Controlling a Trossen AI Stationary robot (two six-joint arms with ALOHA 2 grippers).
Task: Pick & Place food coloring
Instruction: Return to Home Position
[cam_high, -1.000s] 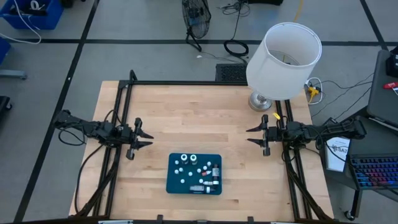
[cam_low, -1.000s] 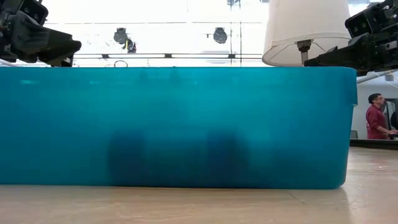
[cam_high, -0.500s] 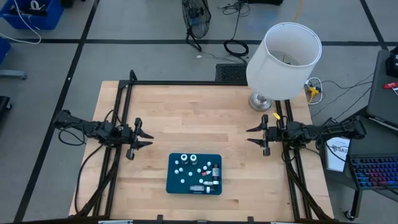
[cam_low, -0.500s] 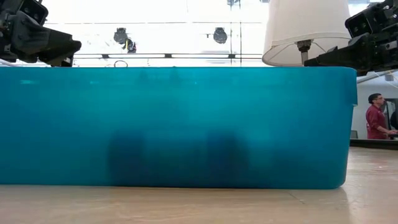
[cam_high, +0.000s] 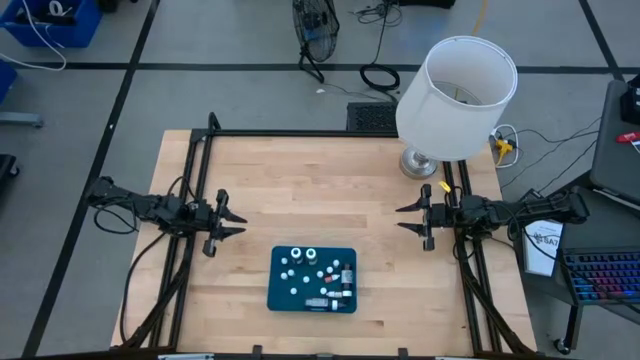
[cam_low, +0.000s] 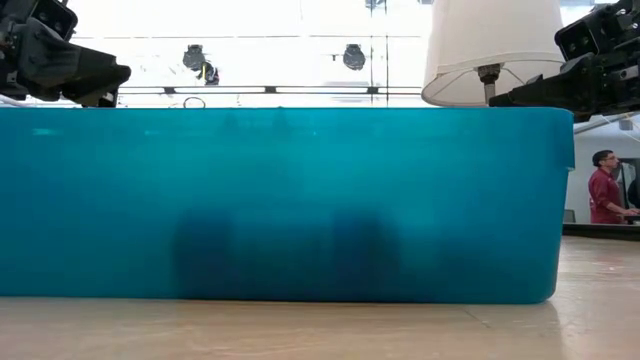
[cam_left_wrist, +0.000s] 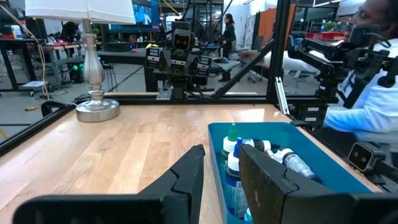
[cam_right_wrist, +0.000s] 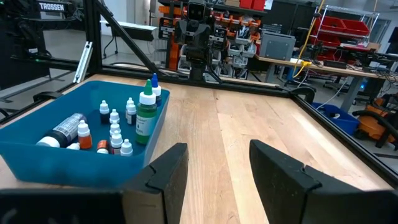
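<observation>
Above table (cam_high: 330, 190), both end effectors (cam_high: 240, 223) (cam_high: 400, 218) parted, empty

Both arms are seen to be built of dark, near-black links with blocky joints. The left arm (cam_high: 150, 208), at 9 o'clock in the high view, is hung with thin looped black cables (cam_high: 137, 275). The right arm (cam_high: 510, 212), at 3 o'clock, is finished alike; a small yellow piece (cam_high: 443, 186), possibly a clip, is seen at 12 o'clock of its wrist. The left gripper (cam_high: 241, 223) and right gripper (cam_high: 399, 218) are each fitted with two matte black fingers (cam_right_wrist: 163, 177), broad at the root and tapered.
</observation>
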